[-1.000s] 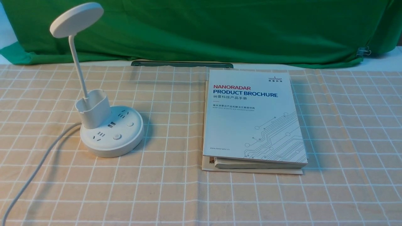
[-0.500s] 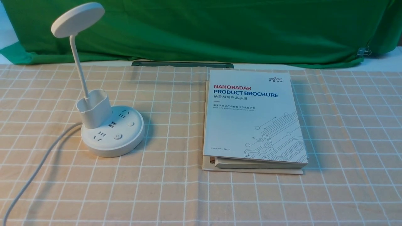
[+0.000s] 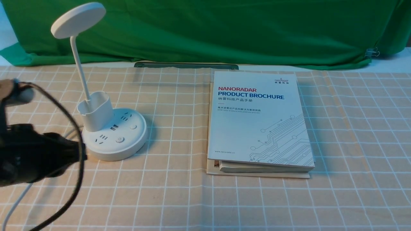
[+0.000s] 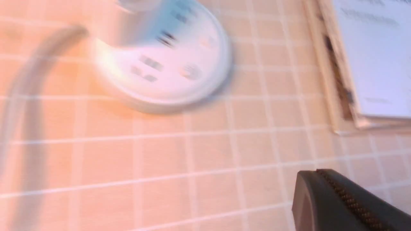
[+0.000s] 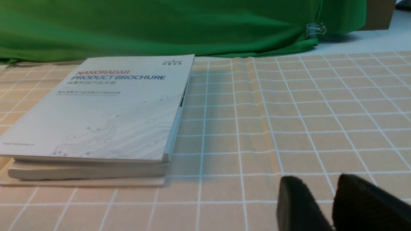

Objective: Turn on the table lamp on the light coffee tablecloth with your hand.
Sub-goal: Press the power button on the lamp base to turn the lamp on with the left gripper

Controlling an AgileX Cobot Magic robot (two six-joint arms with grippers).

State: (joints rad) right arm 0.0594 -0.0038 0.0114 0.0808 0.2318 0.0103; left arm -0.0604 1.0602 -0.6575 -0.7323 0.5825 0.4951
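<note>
Left hand (image 4: 340, 199) near the table lamp (image 3: 112, 134), closed and empty.

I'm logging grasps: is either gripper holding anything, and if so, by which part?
Nothing is held: the left gripper and the right gripper are both empty.

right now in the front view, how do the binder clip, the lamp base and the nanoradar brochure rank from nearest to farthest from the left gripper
From the left gripper:
1. Lamp base: just to its right, on the left half of the cloth.
2. Nanoradar brochure: right of centre.
3. Binder clip: far right, on the green backdrop's edge.
</note>
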